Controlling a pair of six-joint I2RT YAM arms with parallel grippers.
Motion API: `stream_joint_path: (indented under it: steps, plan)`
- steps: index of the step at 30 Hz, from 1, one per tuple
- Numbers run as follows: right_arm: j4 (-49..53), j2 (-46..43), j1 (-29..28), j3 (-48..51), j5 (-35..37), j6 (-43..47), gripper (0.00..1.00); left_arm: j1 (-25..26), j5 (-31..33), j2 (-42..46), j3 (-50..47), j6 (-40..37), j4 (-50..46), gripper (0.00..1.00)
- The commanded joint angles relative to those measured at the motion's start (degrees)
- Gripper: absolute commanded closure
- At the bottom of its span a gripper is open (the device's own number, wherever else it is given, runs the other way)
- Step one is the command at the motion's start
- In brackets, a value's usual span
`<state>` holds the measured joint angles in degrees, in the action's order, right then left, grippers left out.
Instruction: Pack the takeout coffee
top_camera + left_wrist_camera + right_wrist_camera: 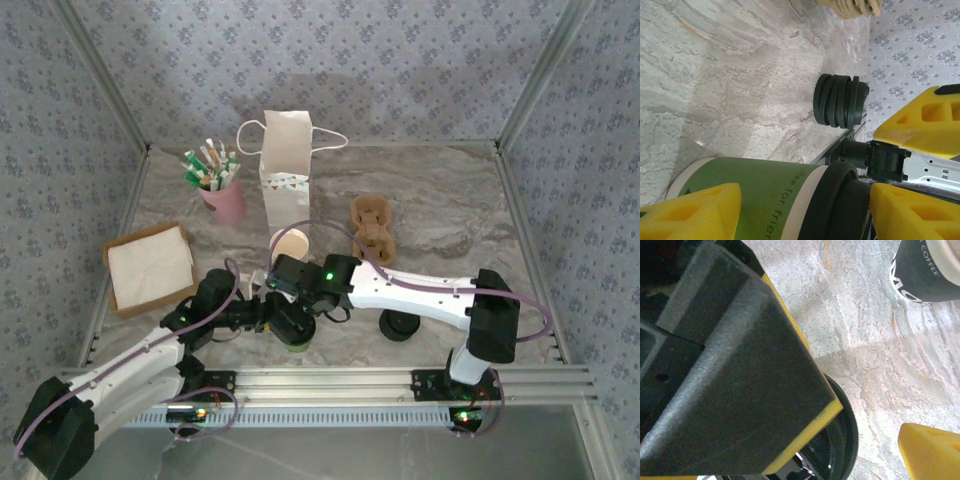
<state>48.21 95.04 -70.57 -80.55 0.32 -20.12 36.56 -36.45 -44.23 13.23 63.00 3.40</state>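
The takeout coffee, a green paper cup (760,195) with a cream band, printed lettering and a round black plastic lid (835,205), stands on the marble-patterned tabletop (450,200). It is on the arm-base side of the white paper bag with cord handles (285,170), well apart from it.

From the top view only a sliver of green cup wall (296,343) peeps out under the two meeting arms. The left wrist view shows its whole side. There the left gripper (805,200) has its yellow, hollow-ribbed fingers spread, one over the base end and one by the lid. I cannot tell whether they press on the cup.

In the right wrist view the right gripper (870,425) is spread wide. A grey foam pad on one yellow finger covers most of the glossy lid rim, and bare marble lies between that rim and the other finger.

A stack of dark cups with cream insides (290,245) sits just in front of the bag. A pile of ridged black lids (398,325) lies nearer the arms and to the bag's right. Brown moulded cup carriers (372,230) lie to the bag's right. A pink cup of sachets (222,195) stands just to its left. A brown tray of white napkins (150,265) is farther left.
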Motion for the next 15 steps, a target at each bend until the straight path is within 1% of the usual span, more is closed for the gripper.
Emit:
stream_joint_path:
  steps: [1,5,8,11,12,15]
  plan:
    - [2.5,-2.6,-0.5,-2.2,2.1,-1.3,0.00,0.3,1.1,1.8,0.0,-1.4,-2.8,0.32]
    - [3.5,-7.1,-0.1,-0.2,3.1,-5.3,0.01,0.0,1.5,3.8,0.9,-1.6,-5.1,0.32]
    - [2.0,-10.8,0.7,3.6,3.0,-7.6,0.04,-0.2,1.5,4.4,1.1,-1.7,-5.9,0.32]
    - [-0.2,-13.1,1.5,7.8,1.5,-9.1,0.11,-0.2,1.4,4.7,1.0,-1.7,-6.5,0.32]
    - [-1.5,-13.7,1.5,8.6,2.2,-9.1,0.13,-0.3,1.4,4.9,1.0,-1.8,-6.6,0.32]
    - [-2.9,-14.0,0.2,9.2,2.2,-8.5,0.24,-0.3,1.5,5.9,0.8,-1.9,-7.8,0.32]
